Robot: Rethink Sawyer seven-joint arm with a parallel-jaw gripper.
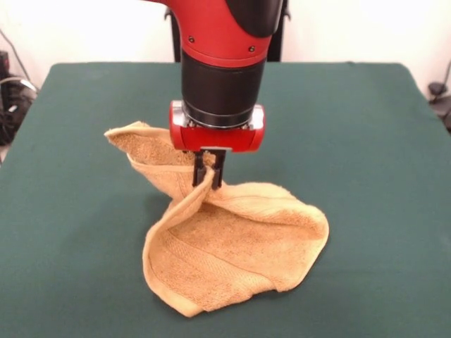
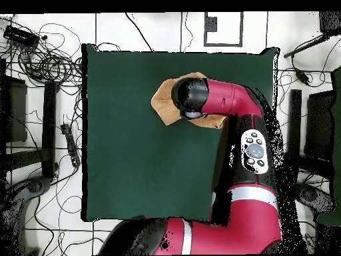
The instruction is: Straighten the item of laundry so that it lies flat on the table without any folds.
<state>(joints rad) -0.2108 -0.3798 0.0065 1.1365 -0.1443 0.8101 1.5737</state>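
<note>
The golden-orange terry towel (image 1: pixel 232 246) lies crumpled and folded on the dark green table (image 1: pixel 366 141), its near part spread low and one edge lifted. My gripper (image 1: pixel 208 172) hangs from the red and black arm and is shut on a raised fold of the towel near its middle, holding it up off the cloth. A far corner of the towel (image 1: pixel 137 141) trails to the left behind the gripper. In the overhead view the arm's head covers most of the towel (image 2: pixel 163 100), and the gripper itself is hidden.
The arm (image 2: pixel 226 100) reaches across the table's right side in the overhead view. Cables and equipment (image 2: pixel 40 60) lie on the floor around the table. Dark gear (image 1: pixel 10 98) stands off the table's left edge.
</note>
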